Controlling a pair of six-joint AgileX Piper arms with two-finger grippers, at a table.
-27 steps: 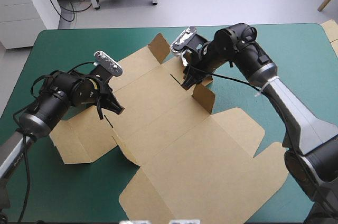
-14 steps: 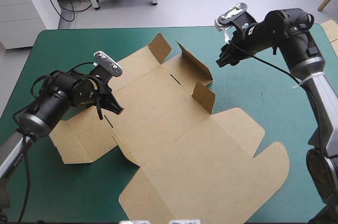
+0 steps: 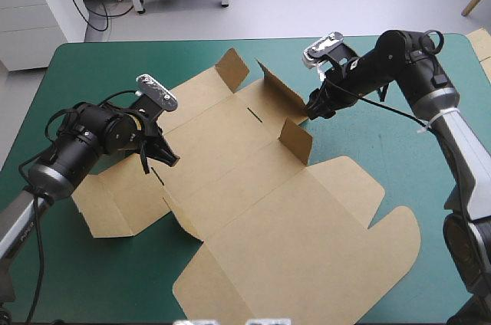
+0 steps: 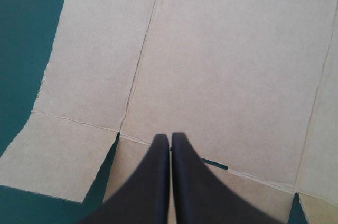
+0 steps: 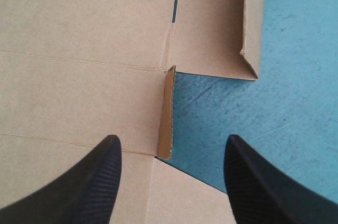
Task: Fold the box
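Note:
The brown box (image 3: 253,187) lies as a cut sheet, mostly flat, across the teal-green table. A long wall (image 3: 282,91) on its far right side stands raised, and so does a small flap (image 3: 295,141) beside it. My right gripper (image 3: 311,109) hovers open just outside that wall. In the right wrist view the small flap (image 5: 167,113) stands upright ahead of the open right gripper (image 5: 172,142). My left gripper (image 3: 170,159) is shut, with its tip above the box's left part near a cut. The left wrist view shows the left gripper (image 4: 170,137) over flat board (image 4: 227,65).
Bare teal-green cover (image 3: 406,110) shows to the right of the box, and more at the near left (image 3: 92,271). An edge of pale brown board (image 3: 481,43) lies at the table's far right corner.
The right gripper was at the far right wall, then lifted away to the right. It has now come back down close to that wall, which stays raised. The left gripper has not moved.

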